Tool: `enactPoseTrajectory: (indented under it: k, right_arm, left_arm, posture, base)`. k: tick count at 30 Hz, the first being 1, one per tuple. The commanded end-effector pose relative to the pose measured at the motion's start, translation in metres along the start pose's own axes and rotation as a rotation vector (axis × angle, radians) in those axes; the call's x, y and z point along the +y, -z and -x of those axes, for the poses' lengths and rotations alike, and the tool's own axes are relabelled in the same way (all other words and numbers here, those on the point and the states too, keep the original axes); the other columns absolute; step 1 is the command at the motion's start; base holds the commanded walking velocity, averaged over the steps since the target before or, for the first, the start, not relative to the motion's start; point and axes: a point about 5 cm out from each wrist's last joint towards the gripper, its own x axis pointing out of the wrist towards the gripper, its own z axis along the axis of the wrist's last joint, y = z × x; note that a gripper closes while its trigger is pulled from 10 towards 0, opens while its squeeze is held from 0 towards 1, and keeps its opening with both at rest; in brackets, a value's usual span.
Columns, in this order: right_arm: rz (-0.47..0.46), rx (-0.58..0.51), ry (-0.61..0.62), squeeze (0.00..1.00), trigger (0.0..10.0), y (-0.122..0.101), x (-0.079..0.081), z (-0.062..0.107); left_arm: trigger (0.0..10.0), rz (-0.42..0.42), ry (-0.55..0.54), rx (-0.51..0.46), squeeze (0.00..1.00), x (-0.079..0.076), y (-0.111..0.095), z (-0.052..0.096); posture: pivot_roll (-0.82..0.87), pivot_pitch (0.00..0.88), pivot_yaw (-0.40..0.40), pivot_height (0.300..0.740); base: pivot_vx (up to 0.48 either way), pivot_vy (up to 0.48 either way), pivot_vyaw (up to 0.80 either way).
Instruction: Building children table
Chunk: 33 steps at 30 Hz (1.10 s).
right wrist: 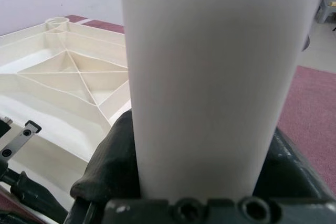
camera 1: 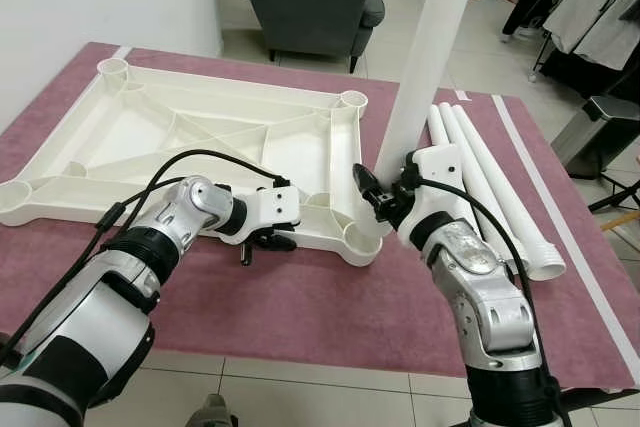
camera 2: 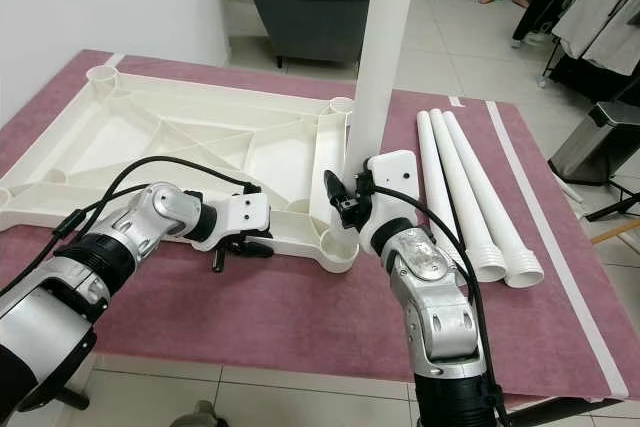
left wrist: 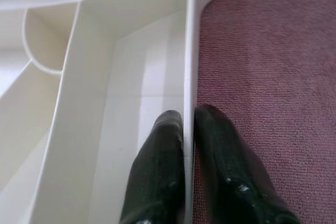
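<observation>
Left tool (camera 1: 262,244) clenched on near rim of inverted top (camera 1: 150,137), which lay on purple rug (camera 1: 300,307). Right tool (camera 1: 372,195) grasped leg (camera 1: 430,57), held upright at top's near-right corner socket (camera 1: 360,240). Three spare legs (camera 1: 490,187) lay on rug, right of top.

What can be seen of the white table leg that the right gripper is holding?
The table leg is a long, smooth white tube, plastic by its look, standing nearly upright and tilted slightly. Its top runs out of frame. Its lower end sits at the near right corner socket of the upturned white tabletop; whether it is fully seated cannot be told. The right gripper is clamped around it low down, black fingers on both sides.
</observation>
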Motion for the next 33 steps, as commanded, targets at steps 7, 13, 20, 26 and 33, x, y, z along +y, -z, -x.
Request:
enactPoseTrajectory:
  k: [7,13,20,26,33]
  right_arm:
    - [-0.008,-0.006,0.006,0.00,10.0,-0.001,0.001,0.003]
    - [-0.026,-0.006,-0.007,0.00,10.0,0.003,0.008,0.009]
    - [-0.031,-0.006,-0.015,0.00,10.0,0.004,0.011,0.012]
    - [-0.041,-0.028,-0.038,0.00,10.0,0.001,0.015,0.007]
    - [-0.087,-0.123,-0.126,0.00,10.0,-0.007,0.032,0.002]
  left_arm:
    - [0.0,0.033,-0.054,0.005,0.00,0.001,0.009,0.005]
    - [0.0,0.068,-0.083,-0.036,0.00,0.001,0.020,0.028]
    - [0.0,0.017,-0.084,-0.062,0.00,-0.007,0.026,0.054]
    - [10.0,0.041,-0.112,-0.110,0.00,-0.014,0.023,0.061]
    - [10.0,0.131,-0.109,-0.176,0.00,-0.033,0.017,0.025]
  posture:
    - [0.05,0.008,-0.015,0.740]
    - [0.06,0.014,-0.004,0.740]
    - [0.06,0.017,-0.007,0.740]
    - [0.09,0.017,-0.021,0.740]
    - [0.08,0.010,-0.022,0.740]
  base:
    - [0.000,0.000,0.00]
    - [0.000,0.000,0.00]
    - [0.000,0.000,0.00]
    - [0.000,0.000,0.00]
    - [0.000,0.000,0.00]
